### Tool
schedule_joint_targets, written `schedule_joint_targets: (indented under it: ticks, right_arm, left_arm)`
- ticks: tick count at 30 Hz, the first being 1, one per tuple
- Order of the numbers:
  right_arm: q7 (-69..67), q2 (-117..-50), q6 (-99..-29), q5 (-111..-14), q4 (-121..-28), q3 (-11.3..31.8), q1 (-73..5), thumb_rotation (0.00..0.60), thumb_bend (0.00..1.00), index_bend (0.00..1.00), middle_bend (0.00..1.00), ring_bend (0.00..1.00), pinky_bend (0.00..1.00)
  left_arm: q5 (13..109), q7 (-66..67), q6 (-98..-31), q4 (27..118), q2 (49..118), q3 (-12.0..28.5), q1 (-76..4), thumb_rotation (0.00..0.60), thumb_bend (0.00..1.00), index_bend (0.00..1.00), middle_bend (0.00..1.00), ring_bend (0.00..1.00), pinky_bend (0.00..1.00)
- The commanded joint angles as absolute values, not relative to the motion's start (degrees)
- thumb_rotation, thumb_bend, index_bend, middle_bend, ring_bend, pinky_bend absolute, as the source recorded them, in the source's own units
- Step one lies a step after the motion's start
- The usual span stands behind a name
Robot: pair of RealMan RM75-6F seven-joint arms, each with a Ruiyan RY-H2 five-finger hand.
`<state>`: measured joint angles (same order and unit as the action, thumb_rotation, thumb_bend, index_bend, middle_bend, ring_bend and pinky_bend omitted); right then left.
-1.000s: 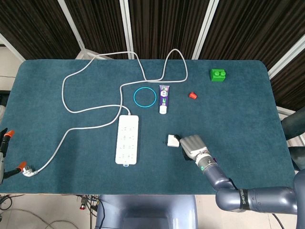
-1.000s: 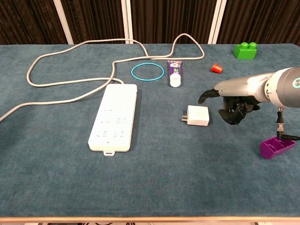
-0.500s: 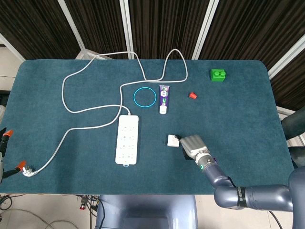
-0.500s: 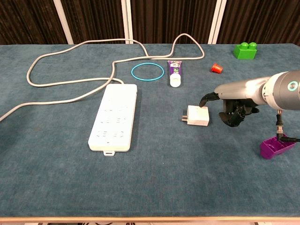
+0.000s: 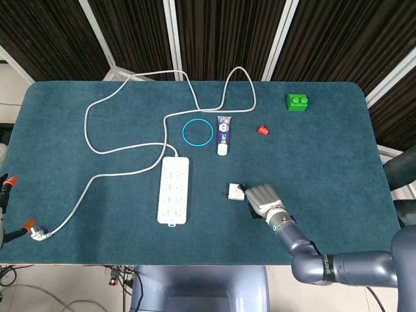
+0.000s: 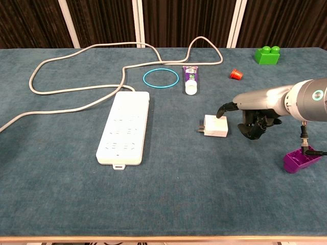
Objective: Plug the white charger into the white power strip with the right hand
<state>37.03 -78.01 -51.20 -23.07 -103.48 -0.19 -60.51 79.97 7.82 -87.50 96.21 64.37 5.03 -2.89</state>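
Right hand (image 6: 249, 116) has closed in, fingertip touching charger (image 6: 215, 126).

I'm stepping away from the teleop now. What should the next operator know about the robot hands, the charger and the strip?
Right robot hand: low at the white charger's right side, one fingertip at its top right corner, no grip yet; other fingers curled.
Left robot hand: open, at the left edge of the head view.
Charger: lying flat on the table, prongs pointing left toward the white power strip, apart from it.
Done: approach only.
Left: grasp, carry to the strip, plug in.
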Motion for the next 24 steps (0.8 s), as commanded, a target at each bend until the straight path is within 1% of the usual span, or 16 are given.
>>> schedule_joint_targets:
  ticks: [1, 12, 24]
  right_arm:
    - [37.0, -77.9, -51.2, -23.2, -103.6, -0.2, -60.6, 0.600, 0.80, 0.12, 0.85, 0.87, 0.85]
    - [36.6, -77.5, -51.3, -23.6, -104.4, -0.6, -60.8, 0.600, 0.80, 0.13, 0.85, 0.87, 0.85]
    - [36.7, -78.8, -50.8, -22.7, -102.8, -1.3, -61.5, 0.600, 0.80, 0.14, 0.85, 0.87, 0.85]
  left_arm:
    - [79.9, 7.8, -87.5, 96.2, 64.4, 5.1, -2.9, 0.600, 0.15, 0.10, 0.00, 0.00, 0.00]
    - [79.9, 8.1, -87.6, 96.3, 64.5, 5.1, -2.8, 0.600, 0.15, 0.10, 0.00, 0.00, 0.00]
    - [79.9, 8.2, -87.8, 96.4, 64.5, 5.1, -2.8, 0.600, 0.15, 0.10, 0.00, 0.00, 0.00]
